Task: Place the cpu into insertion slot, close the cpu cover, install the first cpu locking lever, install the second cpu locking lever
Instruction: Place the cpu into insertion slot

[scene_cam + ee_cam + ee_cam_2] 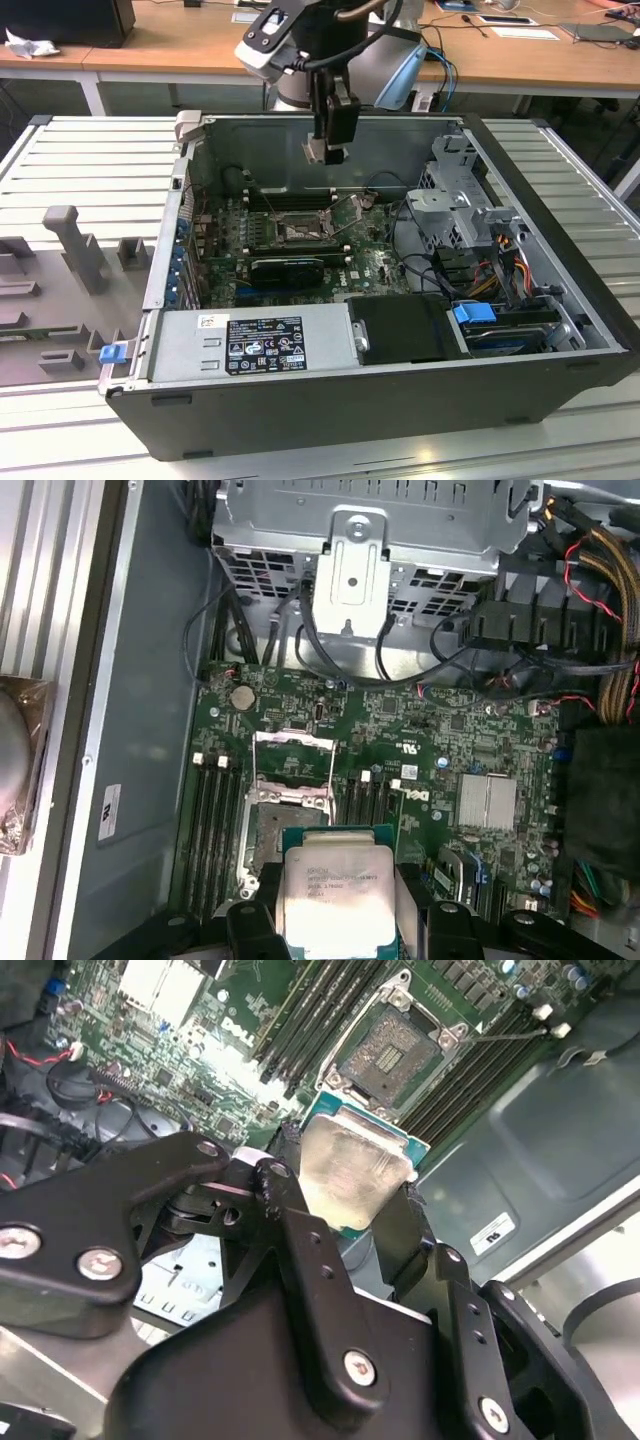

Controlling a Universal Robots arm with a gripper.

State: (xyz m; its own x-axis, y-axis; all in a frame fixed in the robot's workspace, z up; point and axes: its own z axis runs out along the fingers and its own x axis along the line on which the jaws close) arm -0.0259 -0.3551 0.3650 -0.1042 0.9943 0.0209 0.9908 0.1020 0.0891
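Observation:
My gripper (329, 148) hangs above the open computer case, near its back wall, shut on the cpu (355, 1172), a silvery square chip with a pale, green-edged rim. In the first wrist view the cpu (335, 892) is clamped between my two black fingers (249, 922). On the green motherboard below lies the insertion slot (393, 1053), a square socket with a dark rim and brownish contact field, uncovered. The insertion slot (299, 232) sits mid-board in the exterior view, lower than the gripper. The cpu cover (293, 765), a thin metal frame with a square window, stands flipped open beside the slot.
Long black memory slots (320, 1005) flank the socket. A black card (288, 268) lies across the board nearer the camera. A power supply (255, 340) fills the case front and a metal drive cage (462, 190) with cables stands at the exterior view's right. Grey fixtures (72, 245) sit outside the case.

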